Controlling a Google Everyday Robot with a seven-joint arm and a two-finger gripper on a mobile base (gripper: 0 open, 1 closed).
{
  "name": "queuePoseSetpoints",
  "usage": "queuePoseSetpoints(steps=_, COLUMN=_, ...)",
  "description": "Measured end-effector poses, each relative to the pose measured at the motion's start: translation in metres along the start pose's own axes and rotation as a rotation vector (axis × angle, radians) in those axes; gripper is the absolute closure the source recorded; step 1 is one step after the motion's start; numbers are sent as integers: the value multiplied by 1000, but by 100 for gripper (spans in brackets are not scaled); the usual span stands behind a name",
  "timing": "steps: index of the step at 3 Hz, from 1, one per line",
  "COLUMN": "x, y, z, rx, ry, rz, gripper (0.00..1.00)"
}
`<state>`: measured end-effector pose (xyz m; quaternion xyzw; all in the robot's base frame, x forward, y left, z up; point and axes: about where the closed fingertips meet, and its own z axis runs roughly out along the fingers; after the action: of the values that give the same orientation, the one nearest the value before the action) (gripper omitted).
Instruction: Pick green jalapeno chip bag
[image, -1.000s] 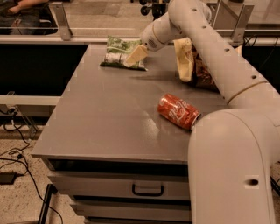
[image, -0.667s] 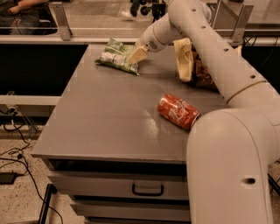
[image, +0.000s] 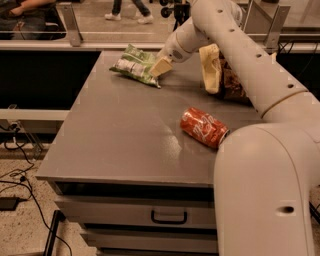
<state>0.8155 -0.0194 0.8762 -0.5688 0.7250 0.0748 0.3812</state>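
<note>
The green jalapeno chip bag (image: 131, 64), light green with a white printed panel, is at the far left part of the grey table (image: 115, 130), tilted with its right end raised. My gripper (image: 161, 66) is at the bag's right end, with its cream fingers closing on that edge. The white arm reaches in from the right and crosses over the table's back.
A red soda can (image: 204, 127) lies on its side right of centre. A larger brown-and-yellow chip bag (image: 220, 70) stands at the back right, partly behind the arm. A drawer handle (image: 169, 217) is below the front edge. A railing and people are behind the table.
The bag has turned from lying flat to tilted and has shifted slightly toward the front with the gripper at its right end. The can and the brown bag have not moved.
</note>
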Motion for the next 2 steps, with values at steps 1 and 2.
queuePoseSetpoints(steps=1, x=0, y=7, z=-11, rx=-9, ry=4, rz=-23, gripper=71)
queuePoseSetpoints(steps=2, x=-4, y=11, z=-21, rx=-10, ry=-4, rz=-40, gripper=93)
